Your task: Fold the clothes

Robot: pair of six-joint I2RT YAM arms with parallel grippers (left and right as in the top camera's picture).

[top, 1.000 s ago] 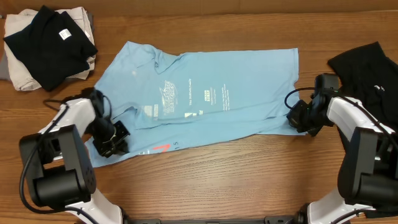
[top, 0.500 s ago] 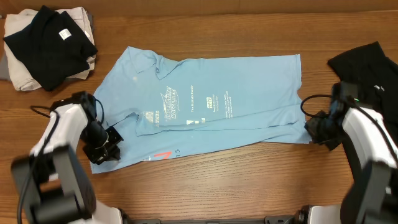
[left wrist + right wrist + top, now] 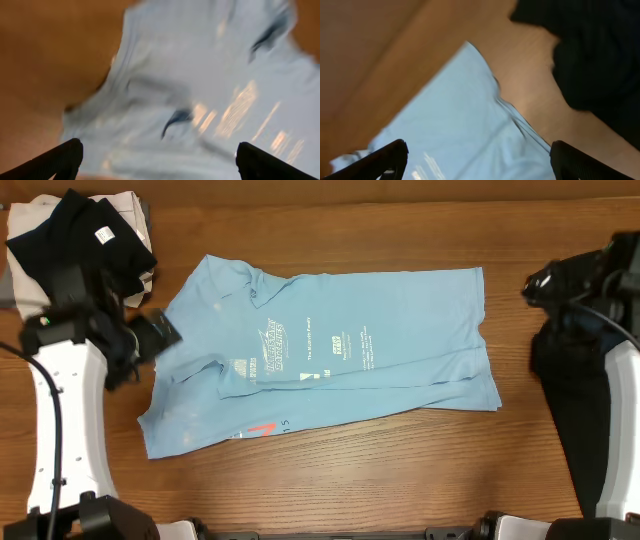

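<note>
overhead view: blue shirt [image 3: 330, 350] lies flat in middle of table [image 3: 340, 480], bottom edge folded up, lumpy at lower left corner. left gripper [image 3: 160, 159] fingers wide apart, holding nothing; right gripper [image 3: 481, 157] same. watch out: you pinch only top layer, fold goes crooked. black cloth on right [image 3: 590, 60] sits close, your arm may drag it. count: one blue shirt, two black cloths with black cloth on left [image 3: 85, 255], one beige cloth [image 3: 30, 305], two grippers.

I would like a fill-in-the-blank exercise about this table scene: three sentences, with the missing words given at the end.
The T-shirt spread on the table is light ____.
The left gripper and the right gripper both have their jaws ____.
At the far left, a black garment lies on a ____ cloth.
Missing words: blue; open; beige.
</note>
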